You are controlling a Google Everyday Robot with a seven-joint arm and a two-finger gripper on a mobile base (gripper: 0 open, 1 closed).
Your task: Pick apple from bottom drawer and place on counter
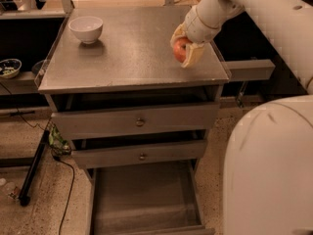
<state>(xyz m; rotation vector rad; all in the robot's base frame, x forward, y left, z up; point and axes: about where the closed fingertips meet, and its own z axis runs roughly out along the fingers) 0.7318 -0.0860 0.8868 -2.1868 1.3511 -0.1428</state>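
Observation:
My gripper [184, 49] is over the right side of the counter [132, 53], shut on the apple [180, 49]. The apple is red-orange and sits between the two pale fingers [193, 56], just above or on the counter top near its right edge. The bottom drawer [144, 199] stands pulled out below the cabinet, its grey floor bare.
A white bowl [86, 29] stands at the counter's back left. Two grey drawer fronts with knobs [140, 122] are above the open drawer. My white arm and base [269, 165] fill the right side. A cable and a black stand [34, 170] lie on the floor at left.

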